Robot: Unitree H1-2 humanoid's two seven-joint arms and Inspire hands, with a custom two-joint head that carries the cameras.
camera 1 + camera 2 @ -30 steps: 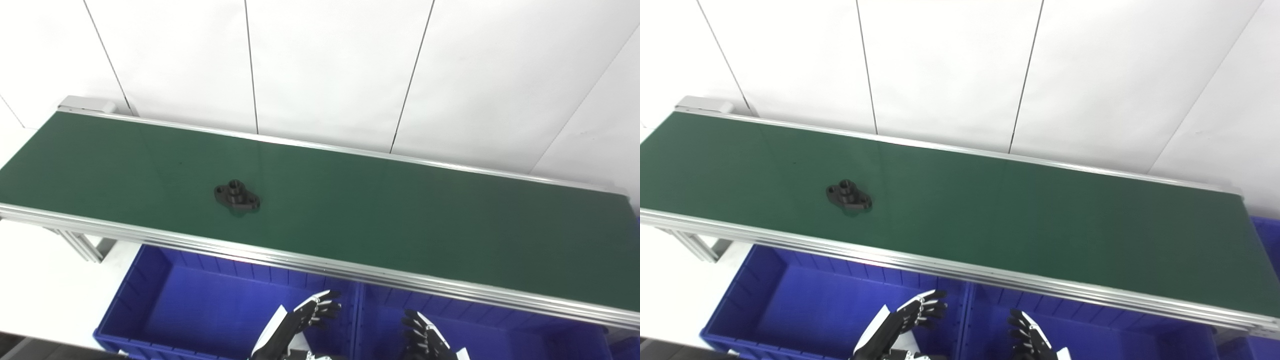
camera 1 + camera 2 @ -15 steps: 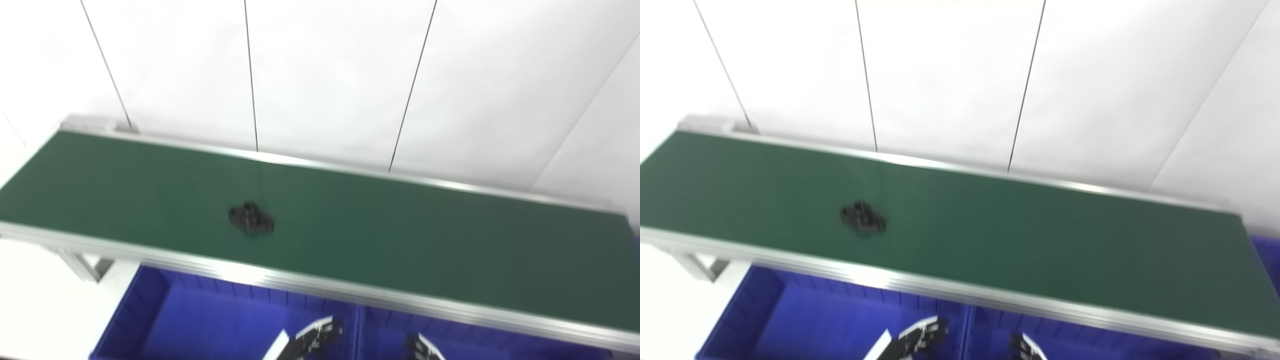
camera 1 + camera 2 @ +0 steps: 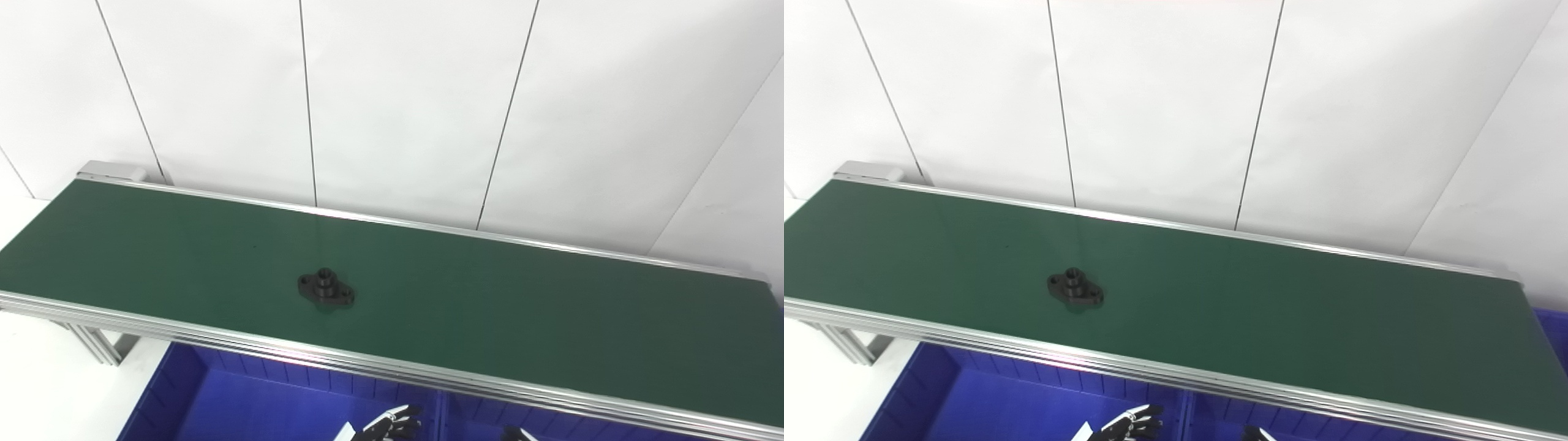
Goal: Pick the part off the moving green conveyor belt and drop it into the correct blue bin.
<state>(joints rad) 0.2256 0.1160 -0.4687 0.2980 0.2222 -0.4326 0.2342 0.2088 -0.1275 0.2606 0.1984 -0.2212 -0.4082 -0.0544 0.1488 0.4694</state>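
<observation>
A black flanged part (image 3: pixel 326 289) with a raised hub and two bolt holes lies flat on the green conveyor belt (image 3: pixel 520 318), left of the belt's middle and near its front rail. It also shows in the right eye view (image 3: pixel 1075 290). My left hand (image 3: pixel 387 425) is low at the picture's bottom edge, over the blue bins, open with fingers spread and empty. Only the fingertips of my right hand (image 3: pixel 517 434) show at the bottom edge, apart and empty. Both hands are well below and in front of the part.
Two blue bins sit side by side under the belt's front rail, the left bin (image 3: pixel 257 404) and the right bin (image 3: pixel 484 419). Another blue bin (image 3: pixel 1552 327) shows past the belt's right end. A white panelled wall stands behind the belt.
The camera has tilted up, so the whole picture has slid down and the hands show less. The part has travelled a little to the right along the belt.
</observation>
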